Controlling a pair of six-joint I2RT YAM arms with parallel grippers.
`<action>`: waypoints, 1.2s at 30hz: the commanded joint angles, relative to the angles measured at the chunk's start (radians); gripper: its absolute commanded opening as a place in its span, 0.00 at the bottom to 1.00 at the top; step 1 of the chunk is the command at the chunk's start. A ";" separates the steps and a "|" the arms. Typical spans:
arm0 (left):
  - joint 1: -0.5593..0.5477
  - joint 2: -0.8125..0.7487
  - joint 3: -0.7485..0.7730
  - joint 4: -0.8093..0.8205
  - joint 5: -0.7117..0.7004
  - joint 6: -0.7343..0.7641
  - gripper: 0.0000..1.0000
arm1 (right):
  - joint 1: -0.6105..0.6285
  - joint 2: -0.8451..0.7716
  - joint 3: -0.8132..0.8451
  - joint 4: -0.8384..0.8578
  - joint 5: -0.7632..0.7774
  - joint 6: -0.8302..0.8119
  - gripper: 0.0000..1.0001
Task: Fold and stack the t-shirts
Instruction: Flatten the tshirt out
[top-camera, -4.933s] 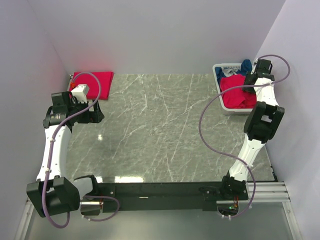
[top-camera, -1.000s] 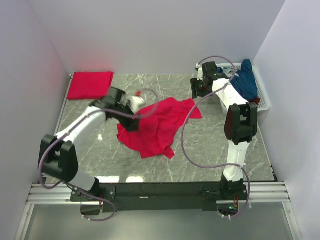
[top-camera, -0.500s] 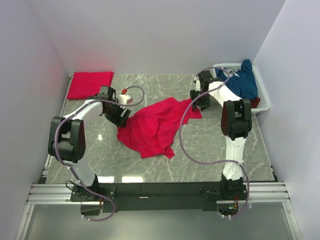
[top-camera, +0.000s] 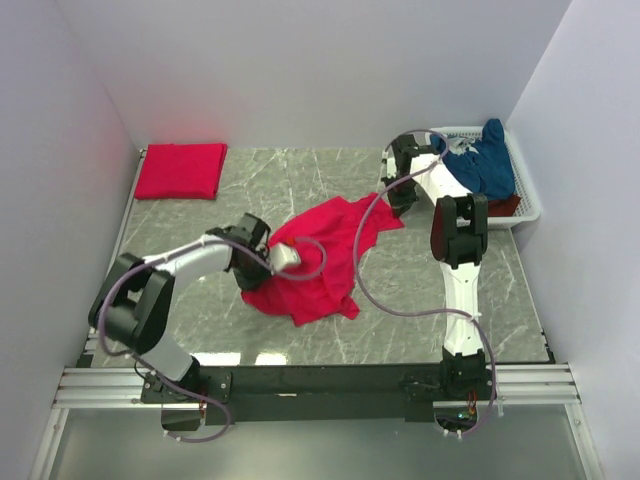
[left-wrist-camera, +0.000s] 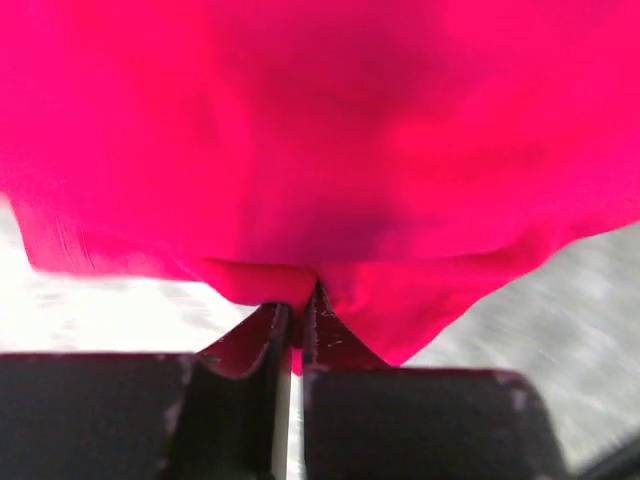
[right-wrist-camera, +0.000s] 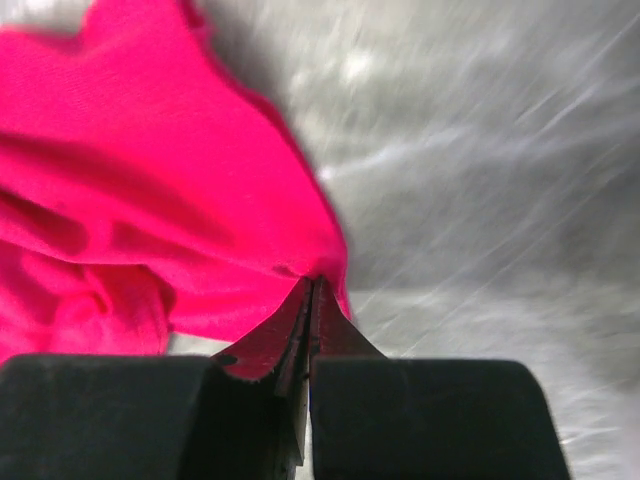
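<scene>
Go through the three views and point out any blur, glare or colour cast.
Top external: sharp except for the motion-blurred left arm; white glare patches on the grey marble tabletop near its front edge, and a pink cast on the wall behind the folded red t-shirt. Left wrist: the crumpled bright red cloth t-shirt is smeared soft. Right wrist: tabletop streaked by motion blur.

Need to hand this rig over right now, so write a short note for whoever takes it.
Left end effector: shut on the left edge of the crumpled red t-shirt.
Right end effector: shut on its far-right corner.
Folded red t-shirt: far-left corner of the table.
Navy t-shirt: draped over the basket, far right.
Done: one shirt folded.
Left: spread, fold and stack the held shirt, then the basket's.
</scene>
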 joint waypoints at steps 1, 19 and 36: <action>-0.102 -0.096 -0.097 -0.154 -0.004 0.080 0.05 | -0.004 0.019 0.105 -0.002 0.123 -0.073 0.00; -0.541 -0.359 -0.033 -0.260 0.079 -0.036 0.04 | 0.051 -0.114 0.179 0.271 0.072 -0.123 0.00; -0.909 -0.080 0.316 -0.013 -0.245 -0.214 0.01 | -0.111 -0.450 -0.098 0.248 -0.029 -0.194 0.00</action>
